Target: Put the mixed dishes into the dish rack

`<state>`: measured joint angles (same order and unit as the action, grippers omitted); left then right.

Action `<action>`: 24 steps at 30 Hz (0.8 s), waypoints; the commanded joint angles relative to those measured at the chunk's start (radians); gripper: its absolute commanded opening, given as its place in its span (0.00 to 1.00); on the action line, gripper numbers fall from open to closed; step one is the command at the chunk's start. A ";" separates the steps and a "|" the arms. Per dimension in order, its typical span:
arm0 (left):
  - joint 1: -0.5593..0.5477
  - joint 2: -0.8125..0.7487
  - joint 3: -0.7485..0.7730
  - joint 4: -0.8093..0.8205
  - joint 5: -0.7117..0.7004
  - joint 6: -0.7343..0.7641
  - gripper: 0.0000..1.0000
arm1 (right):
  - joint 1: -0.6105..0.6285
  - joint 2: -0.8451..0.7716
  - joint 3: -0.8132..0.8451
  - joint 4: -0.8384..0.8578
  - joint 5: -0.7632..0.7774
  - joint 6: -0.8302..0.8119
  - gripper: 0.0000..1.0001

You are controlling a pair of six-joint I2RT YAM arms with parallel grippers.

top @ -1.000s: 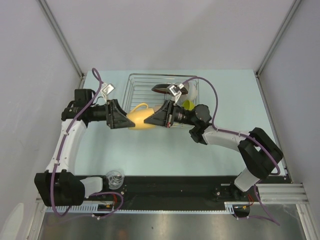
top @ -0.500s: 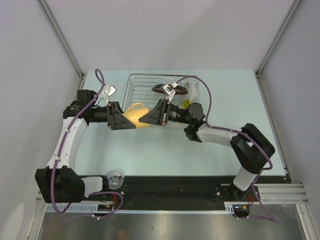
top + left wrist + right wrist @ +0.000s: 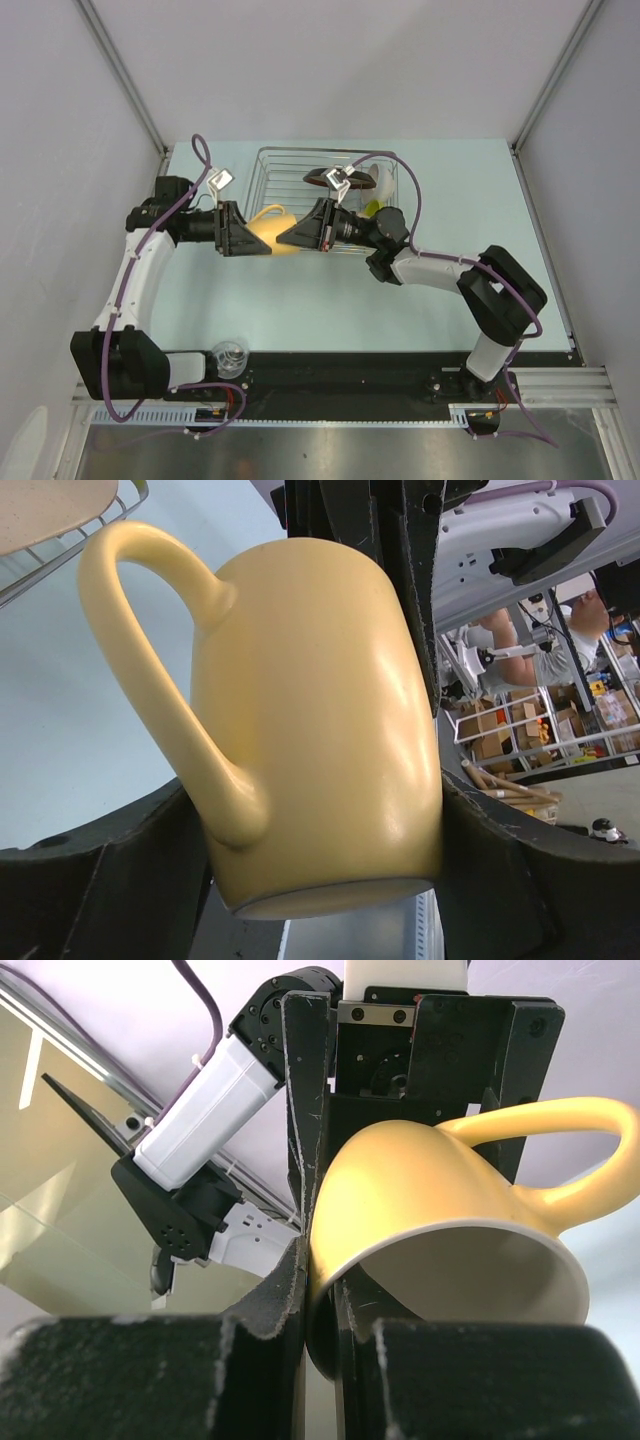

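Mug (image 3: pixel 272 240) held off worktop (image 3: pixel 330 300) betw. both arms, at near-left corner of rack (image 3: pixel 262 165), tilted, handle toward rack. L fingers (image 3: pixel 480 880) clamped on mug body, one each side. R fingers (image 3: pixel 265 1310) pinching rim wall. Glass (image 3: pixel 230 356) stands near L arm base.

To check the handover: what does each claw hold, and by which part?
Both hold the mug: left claw across its body, right claw pinching its rim.
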<state>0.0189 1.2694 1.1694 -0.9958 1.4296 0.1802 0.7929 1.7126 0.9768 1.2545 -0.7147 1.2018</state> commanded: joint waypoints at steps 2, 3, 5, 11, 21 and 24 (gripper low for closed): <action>-0.010 -0.008 0.053 0.008 0.196 0.038 0.06 | 0.017 0.018 0.023 0.230 0.006 0.024 0.00; -0.011 -0.008 0.053 0.006 0.192 0.038 0.01 | 0.012 0.016 0.017 0.232 0.008 0.025 0.00; -0.008 -0.008 0.056 0.008 0.193 0.039 0.00 | 0.003 0.015 0.011 0.230 -0.003 0.042 0.04; 0.000 0.021 0.116 -0.033 0.189 0.096 0.00 | -0.047 0.015 -0.016 0.230 -0.045 0.114 0.31; 0.051 0.094 0.185 -0.176 0.167 0.255 0.01 | -0.103 0.002 -0.033 0.220 -0.112 0.137 0.55; 0.085 0.114 0.202 -0.172 0.120 0.283 0.00 | -0.142 -0.027 -0.061 0.209 -0.164 0.142 0.57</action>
<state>0.0544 1.3735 1.3014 -1.1549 1.4178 0.3775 0.6941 1.7264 0.9432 1.2930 -0.8005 1.3327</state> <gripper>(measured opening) 0.791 0.558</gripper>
